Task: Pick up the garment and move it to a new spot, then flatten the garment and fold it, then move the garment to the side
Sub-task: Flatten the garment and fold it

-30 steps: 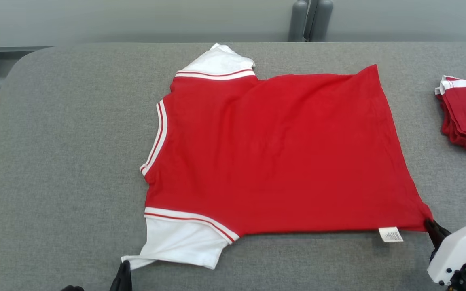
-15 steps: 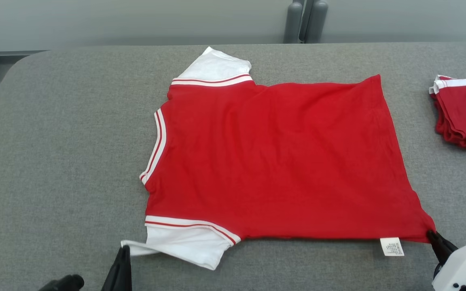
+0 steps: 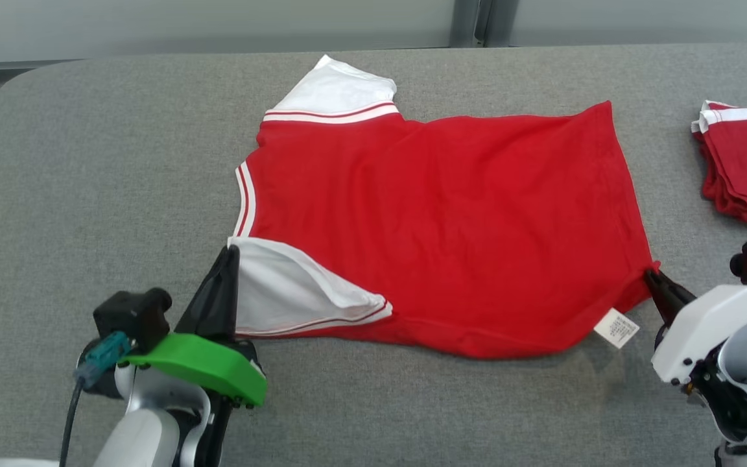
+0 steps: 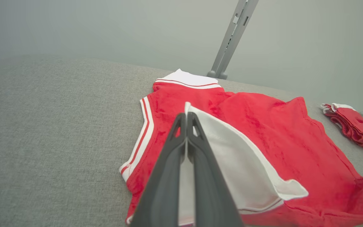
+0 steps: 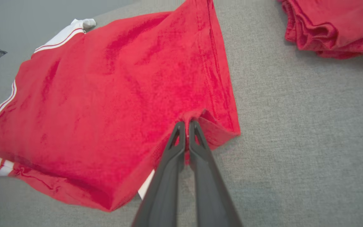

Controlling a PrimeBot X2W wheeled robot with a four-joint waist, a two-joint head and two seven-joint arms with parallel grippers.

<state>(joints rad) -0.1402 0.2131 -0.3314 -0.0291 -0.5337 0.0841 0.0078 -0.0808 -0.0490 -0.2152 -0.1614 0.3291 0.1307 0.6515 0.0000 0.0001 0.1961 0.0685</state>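
The garment (image 3: pixel 451 220) is a red T-shirt with white sleeves and striped trim, spread on the grey table (image 3: pixel 88 194). My left gripper (image 3: pixel 227 254) is shut on the near white sleeve (image 3: pixel 283 288), which is lifted and folded over onto the red body; the left wrist view has the sleeve (image 4: pixel 232 151) pinched between the dark fingers (image 4: pixel 186 117). At the near hem corner my right gripper (image 3: pixel 650 275) is shut on the red cloth, raised a little off the table, as the right wrist view (image 5: pixel 187 124) confirms. The far sleeve (image 3: pixel 334 91) lies flat.
A stack of folded red and white garments (image 3: pixel 746 168) sits at the table's right edge. A white care label (image 3: pixel 616 327) hangs from the near hem. A grey post (image 3: pixel 471 23) stands behind the table. Bare table stretches to the left.
Both grippers have moved forward over the table, carrying the near edge with them. The near sleeve now lies turned over onto the body and the hem corner is lifted. The camera has also shifted.
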